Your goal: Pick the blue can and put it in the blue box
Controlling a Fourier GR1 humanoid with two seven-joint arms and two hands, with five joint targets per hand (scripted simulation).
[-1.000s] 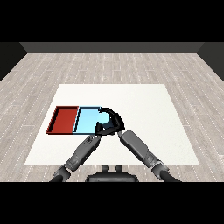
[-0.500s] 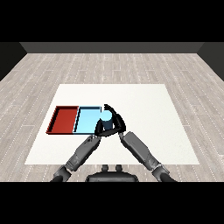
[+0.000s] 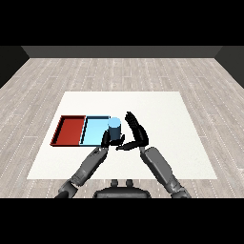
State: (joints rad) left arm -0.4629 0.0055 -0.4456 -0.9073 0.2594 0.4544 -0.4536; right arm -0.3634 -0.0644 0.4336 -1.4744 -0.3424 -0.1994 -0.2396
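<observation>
1. The blue tray (image 3: 95, 131) lies on the white worktop (image 3: 157, 114), and everything below is placed from it.
2. A red tray (image 3: 70, 130) lies just beside the blue tray's left side; the 2 share an edge and their long sides run the same way.
3. The can (image 3: 114, 130) stands upright at the blue tray's right end, its long axis vertical and its round top facing up. Whether its base sits inside the tray or on the rim cannot be told.
4. The left hand (image 3: 106, 139) is at the blue tray's near right corner, against the can's lower left side. It hides part of the can's foot, and whether its fingers are curled or straight cannot be told.
5. The right hand (image 3: 136, 133) is to the right of the blue tray, beyond the can. Its fingers are straight and held together, pointing up and away from the robot, and the thumb reaches left toward the can's base. It holds nothing.
6. A gap shows between the right hand's fingers and the can's side.
7. Both grey forearms come in from the near edge of the worktop and converge toward the blue tray's right end, but stay apart.
8. The worktop to the right of the blue tray and behind it is plain white.
</observation>
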